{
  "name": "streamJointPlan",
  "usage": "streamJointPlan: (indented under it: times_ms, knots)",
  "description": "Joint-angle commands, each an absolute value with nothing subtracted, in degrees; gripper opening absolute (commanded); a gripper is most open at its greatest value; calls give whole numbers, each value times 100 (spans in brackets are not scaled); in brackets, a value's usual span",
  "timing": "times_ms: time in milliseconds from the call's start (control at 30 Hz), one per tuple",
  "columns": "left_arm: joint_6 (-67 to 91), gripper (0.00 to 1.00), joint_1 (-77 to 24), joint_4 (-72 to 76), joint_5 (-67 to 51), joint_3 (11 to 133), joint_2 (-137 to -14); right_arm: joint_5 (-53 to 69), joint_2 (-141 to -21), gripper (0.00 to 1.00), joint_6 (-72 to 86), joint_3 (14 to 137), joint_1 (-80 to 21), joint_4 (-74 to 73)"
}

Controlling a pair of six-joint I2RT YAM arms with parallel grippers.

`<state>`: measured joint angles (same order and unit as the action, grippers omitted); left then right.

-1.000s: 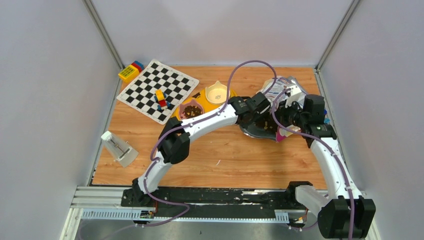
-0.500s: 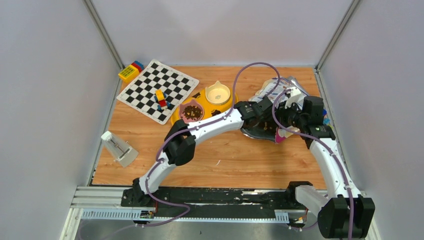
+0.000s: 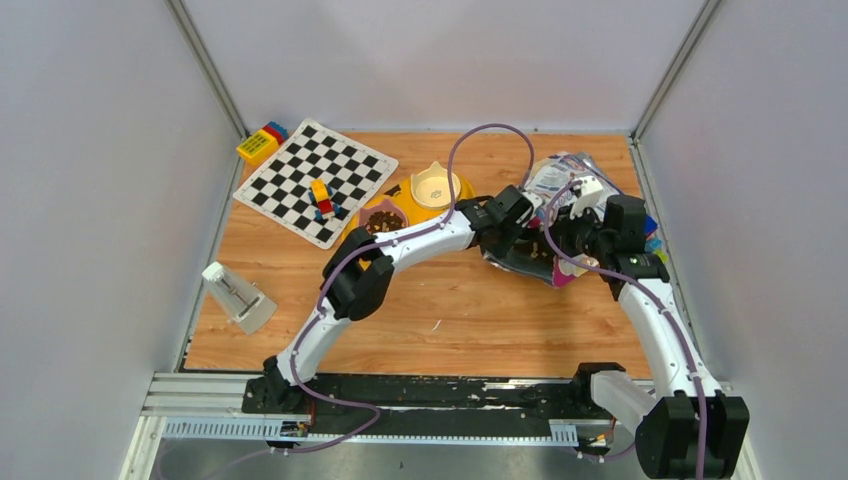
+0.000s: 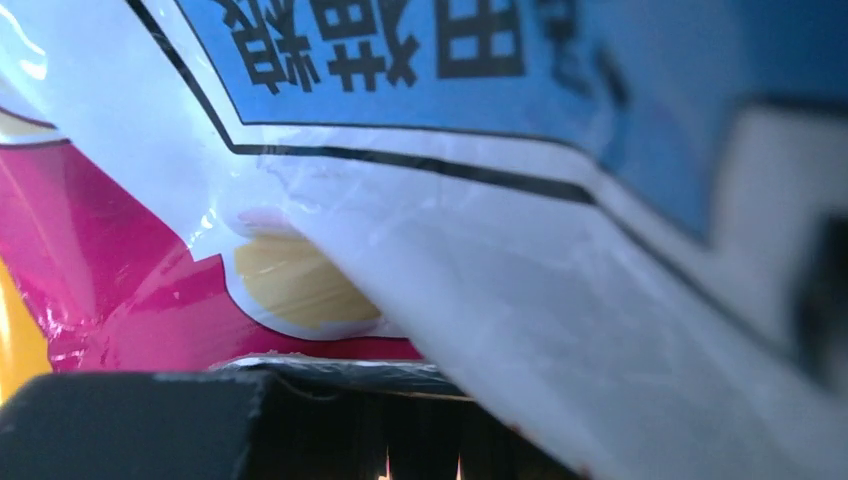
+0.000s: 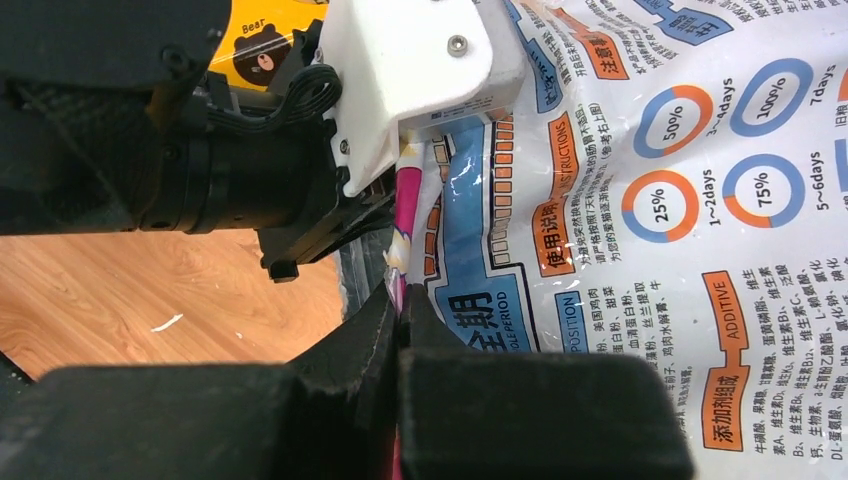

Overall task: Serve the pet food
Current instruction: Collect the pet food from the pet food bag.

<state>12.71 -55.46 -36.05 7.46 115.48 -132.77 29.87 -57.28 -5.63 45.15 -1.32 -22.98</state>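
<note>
dark kibble (image 3: pixel 381 221) fills the left bowl of the yellow double-bowl feeder (image 3: pixel 404 198); the cream bowl (image 3: pixel 436 187) beside it looks bare. more is probably inside the glossy cat-food bag (image 5: pixel 620 200), which is at the right of the table (image 3: pixel 450 320). the right gripper (image 5: pixel 398 300) is pinched tight on the bag's pink edge. the left gripper (image 3: pixel 517 230) is at the bag's mouth; i cannot tell how its jaws stand or whether they hold anything. one bowl looks served, the second perhaps not yet.

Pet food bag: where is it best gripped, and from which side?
Pinch the pink side seam of the bag near its mouth, coming from the right, as the right gripper does. The bag is held up by that flattened edge, which fits between two fingers and leaves the mouth open.
</note>
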Motion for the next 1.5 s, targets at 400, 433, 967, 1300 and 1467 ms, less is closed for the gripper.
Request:
streamJointPlan:
  times_ms: [400,433,967,1300,1467]
  knots:
    - [1507,0,-5040,-2806,-429,12115,-14509,3317,-5612,0,-325,4588,-158,-2231]
    - [1492,0,-5042,-2679,-584,11976,-14455,3326,-5620,0,-325,4588,-158,-2230]
    - [1460,0,-4570,-1392,-1089,10022,-12539,3679,-5645,0,-308,4614,-158,-2226]
    - [969,0,-4563,-418,-1340,8537,-11635,3681,-5677,0,-286,4655,-158,-2228]
    - [455,0,-4782,-252,-851,8181,-11620,3667,-5643,0,-290,4641,-158,-2227]
